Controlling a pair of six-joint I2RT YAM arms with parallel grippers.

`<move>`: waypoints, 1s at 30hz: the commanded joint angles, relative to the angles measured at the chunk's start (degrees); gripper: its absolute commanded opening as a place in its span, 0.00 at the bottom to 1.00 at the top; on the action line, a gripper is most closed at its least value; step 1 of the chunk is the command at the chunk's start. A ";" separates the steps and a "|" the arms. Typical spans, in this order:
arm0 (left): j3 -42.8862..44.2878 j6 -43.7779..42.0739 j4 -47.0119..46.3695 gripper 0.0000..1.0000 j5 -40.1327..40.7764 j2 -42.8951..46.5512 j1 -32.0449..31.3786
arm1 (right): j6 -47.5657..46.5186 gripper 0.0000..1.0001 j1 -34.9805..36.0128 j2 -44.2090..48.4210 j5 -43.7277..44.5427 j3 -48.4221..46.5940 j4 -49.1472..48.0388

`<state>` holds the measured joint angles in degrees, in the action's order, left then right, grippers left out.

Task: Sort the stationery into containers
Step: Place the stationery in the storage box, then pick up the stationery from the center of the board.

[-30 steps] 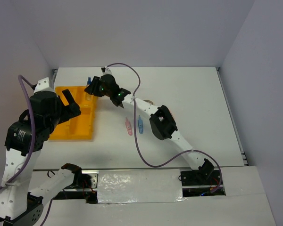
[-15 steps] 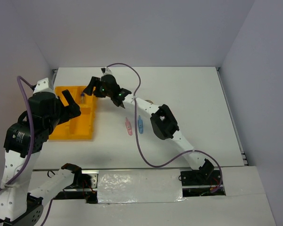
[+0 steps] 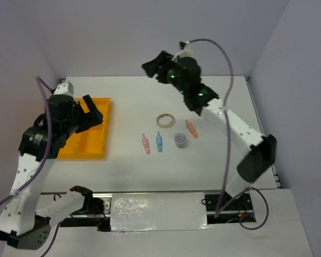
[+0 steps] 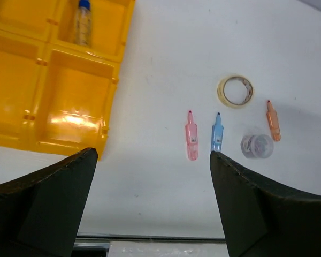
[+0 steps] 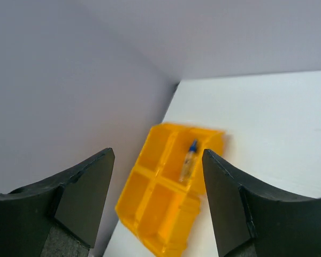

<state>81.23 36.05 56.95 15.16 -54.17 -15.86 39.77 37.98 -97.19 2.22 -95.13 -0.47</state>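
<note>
The clear bottle with a blue cap [image 4: 83, 24] [image 5: 189, 160] lies in a far compartment of the yellow tray [image 3: 88, 144] [image 4: 69, 101] [image 5: 150, 198]. On the white table, right of the tray, lie the beige tape ring [image 3: 165, 120] [image 4: 235, 90], orange marker [image 3: 191, 128] [image 4: 273, 120], clear round jar [image 3: 180, 140] [image 4: 257, 145], pink marker [image 3: 146, 144] [image 4: 191, 142] and blue marker [image 3: 159, 141] [image 4: 216, 138]. My left gripper [image 3: 96, 113] [image 4: 153, 155] hovers open over the tray's right edge, holding nothing. My right gripper [image 3: 154, 67] [image 5: 158, 152] is raised high at the back, open and empty.
Grey walls close in the table at the back and on both sides. The right arm stretches from its base at the near right up across the right half of the table. A purple cable loops above it.
My right gripper opened over the tray, left the bottle in a compartment, then swung up and right. The tape ring, jar and orange marker came into view. The left arm shifted slightly.
</note>
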 commanded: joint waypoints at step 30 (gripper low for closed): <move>34.17 -3.44 -19.33 0.64 -9.27 -77.40 -16.57 | 0.75 0.80 -7.30 67.92 4.81 21.31 58.83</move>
<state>113.80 33.36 40.25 6.87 -131.00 -31.27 39.57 30.85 -29.21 5.89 -72.03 55.59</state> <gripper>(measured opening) 0.648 0.798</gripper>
